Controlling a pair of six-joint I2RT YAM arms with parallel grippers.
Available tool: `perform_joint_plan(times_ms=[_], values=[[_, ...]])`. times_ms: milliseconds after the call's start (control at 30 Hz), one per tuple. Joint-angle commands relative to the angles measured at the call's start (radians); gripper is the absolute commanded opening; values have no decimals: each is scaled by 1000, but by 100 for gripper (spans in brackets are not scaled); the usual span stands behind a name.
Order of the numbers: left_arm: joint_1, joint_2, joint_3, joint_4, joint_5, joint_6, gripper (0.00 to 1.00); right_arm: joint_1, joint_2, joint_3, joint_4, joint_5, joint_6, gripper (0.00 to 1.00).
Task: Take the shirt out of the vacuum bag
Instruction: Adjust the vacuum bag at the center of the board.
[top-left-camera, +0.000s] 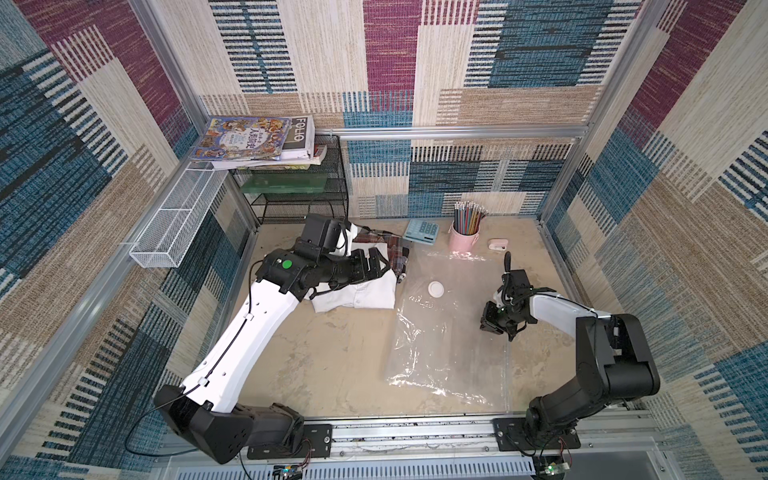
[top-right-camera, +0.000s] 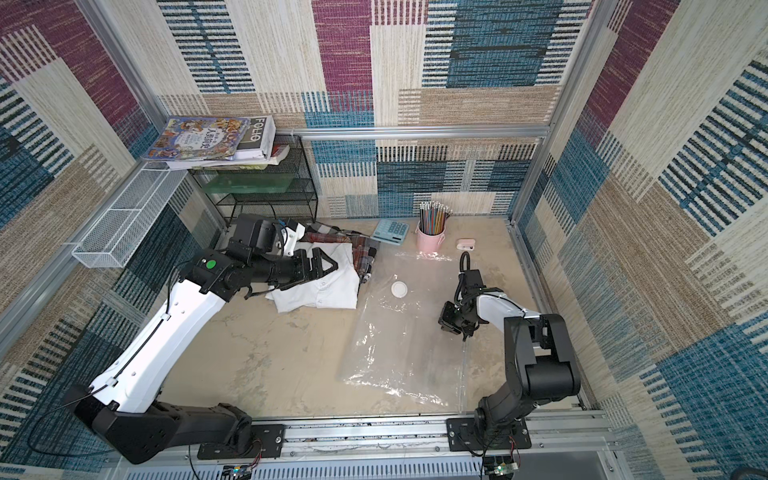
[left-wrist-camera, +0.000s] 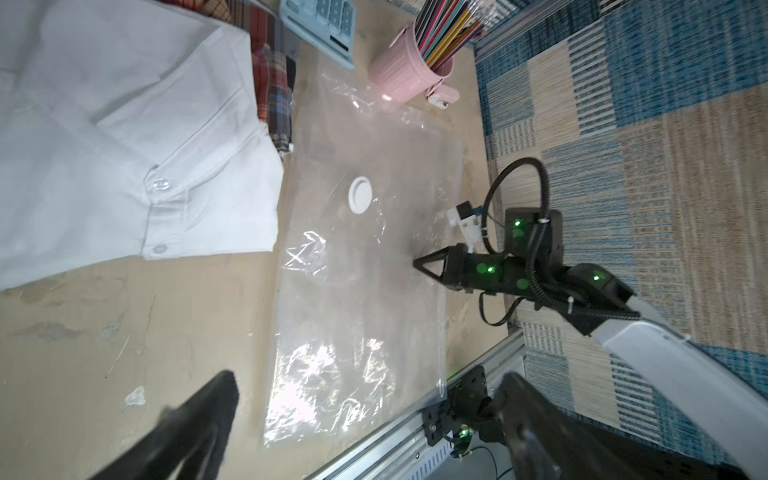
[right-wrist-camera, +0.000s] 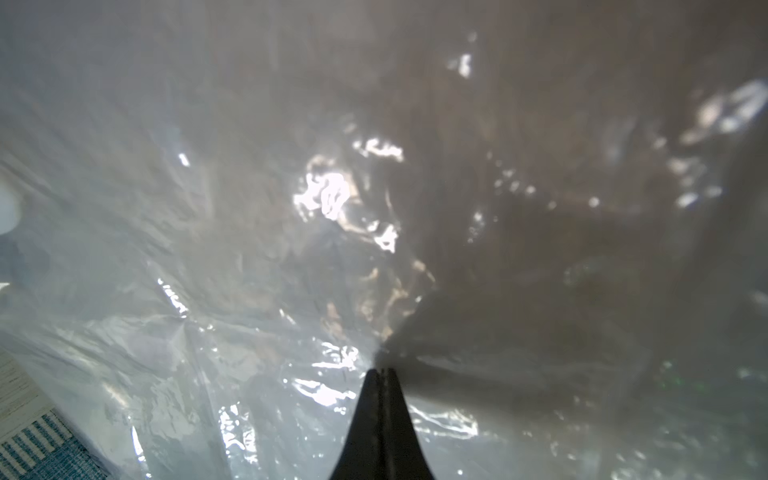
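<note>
A white shirt (top-left-camera: 357, 295) (top-right-camera: 324, 291) (left-wrist-camera: 124, 145) lies folded on the table, outside the vacuum bag and just left of it. The vacuum bag (top-left-camera: 449, 345) (top-right-camera: 407, 345) (left-wrist-camera: 365, 291) (right-wrist-camera: 249, 249) is clear, crinkled and flat, with its round white valve (top-left-camera: 436, 289) (left-wrist-camera: 360, 194) facing up. My left gripper (top-left-camera: 380, 264) (top-right-camera: 324, 259) (left-wrist-camera: 365, 424) hovers open over the shirt's far part, holding nothing. My right gripper (top-left-camera: 488, 328) (top-right-camera: 446, 326) (left-wrist-camera: 415, 262) (right-wrist-camera: 381, 370) is shut at the bag's right side. Creases in the plastic run to its tips.
A plaid cloth (top-left-camera: 395, 253) lies behind the shirt. A blue calculator (top-left-camera: 422, 230), a pink cup of pencils (top-left-camera: 464, 239) and a small pink item (top-left-camera: 497, 244) line the back. A black wire rack (top-left-camera: 299, 195) with books and a white mesh basket (top-left-camera: 174, 224) stand at the back left.
</note>
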Motion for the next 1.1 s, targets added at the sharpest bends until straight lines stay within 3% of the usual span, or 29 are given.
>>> perform_joint_plan(times_ms=[0, 200, 400, 533, 633, 767, 833, 933, 1067], values=[[0, -55, -92, 6, -15, 1, 99, -20, 78, 42, -10, 133, -50, 1], [0, -137, -205, 3, -30, -6, 99, -62, 139, 168, -74, 197, -115, 0], [8, -171, -227, -9, -72, 7, 99, -65, 52, 164, -62, 87, -136, 0], [30, -177, -239, -4, -92, 13, 99, -62, -50, 174, -53, -3, -132, 7], [64, -198, -252, 8, -116, 15, 99, -69, -116, 216, -72, -47, -152, 19], [111, -255, -285, 31, -190, 30, 99, -87, -197, 259, -76, -80, -188, 42], [142, -282, -307, 46, -226, 36, 99, -94, -237, 266, -59, -80, -215, 60], [194, -323, -352, 88, -271, 57, 99, -101, -304, 228, 3, -58, -258, 95], [264, -387, -428, 146, -393, 90, 99, -121, -374, 146, 97, -43, -297, 96]])
